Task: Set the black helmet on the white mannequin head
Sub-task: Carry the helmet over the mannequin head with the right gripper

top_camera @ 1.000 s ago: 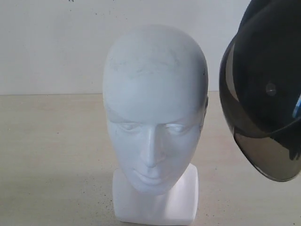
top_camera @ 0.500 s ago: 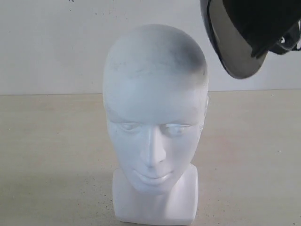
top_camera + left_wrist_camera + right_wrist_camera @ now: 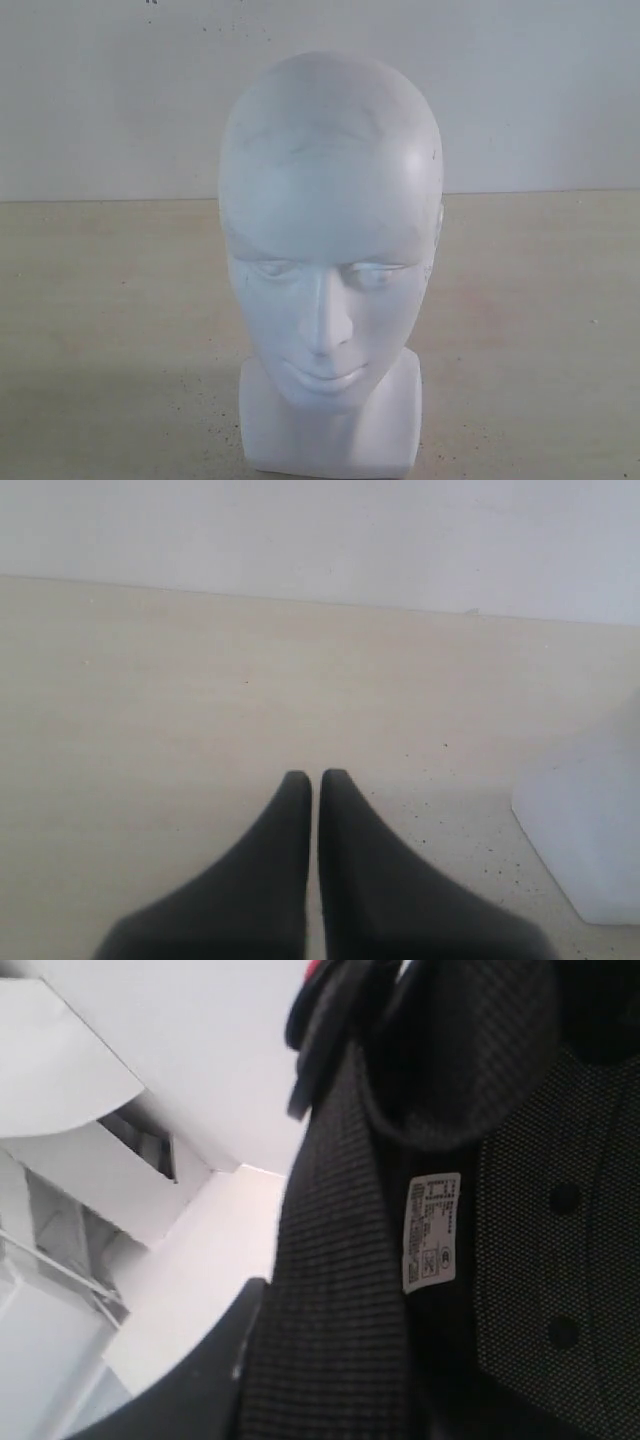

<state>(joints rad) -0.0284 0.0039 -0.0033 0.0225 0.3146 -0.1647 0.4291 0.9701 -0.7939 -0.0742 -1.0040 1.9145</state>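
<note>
Left fingers (image 3: 285, 870) together (mannequin head (image 3: 590, 840) near)

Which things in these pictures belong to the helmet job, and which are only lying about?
Belong to the job:
- white mannequin head, upright on the table
- black helmet, only its padded lining and strap show, in the right wrist view

Not part of it:
- table and wall, only surroundings
- left gripper, jaws shut, holding nothing
No loose things are visible.

mannequin head (image 3: 330, 250) upright on table (image 3: 100, 330), centre | wall (image 3: 100, 90) behind it
</note>
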